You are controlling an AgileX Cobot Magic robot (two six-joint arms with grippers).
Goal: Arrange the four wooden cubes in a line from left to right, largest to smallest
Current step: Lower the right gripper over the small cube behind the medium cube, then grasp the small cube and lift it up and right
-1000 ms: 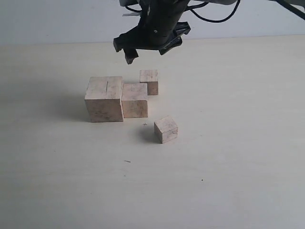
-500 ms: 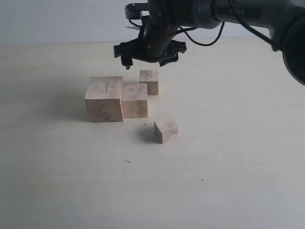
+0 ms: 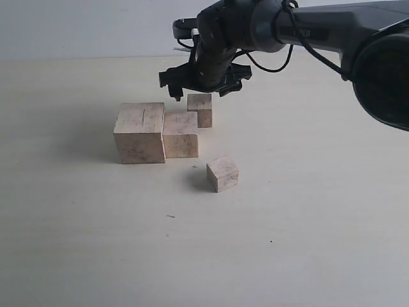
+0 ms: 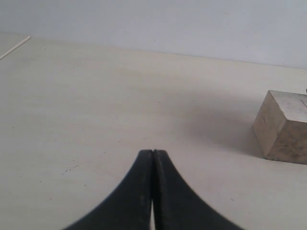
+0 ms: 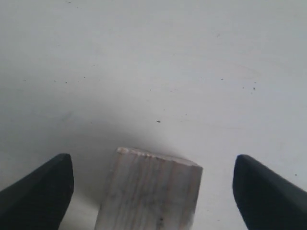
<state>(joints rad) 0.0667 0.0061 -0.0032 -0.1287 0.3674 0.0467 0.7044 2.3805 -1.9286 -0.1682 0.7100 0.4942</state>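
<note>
Four wooden cubes lie on the pale table. The largest (image 3: 139, 133), with a thin groove on top, touches a middle-sized one (image 3: 180, 134) on its right. A small cube (image 3: 200, 109) stands just behind that one, and another small cube (image 3: 222, 173) sits apart nearer the front. My right gripper (image 3: 201, 91) hangs open just above the back small cube (image 5: 148, 191), a finger to each side and neither touching it. My left gripper (image 4: 152, 153) is shut on nothing, high over bare table, with the largest cube (image 4: 285, 127) off to one side.
The right arm (image 3: 319, 29) reaches in from the upper right of the exterior view. The tabletop (image 3: 307, 224) is bare around the cubes. A thin pale stick (image 4: 14, 48) lies at the table's far edge in the left wrist view.
My right gripper has come down and slightly right, from above the table's back to just over the back small cube. The cubes have not moved.
</note>
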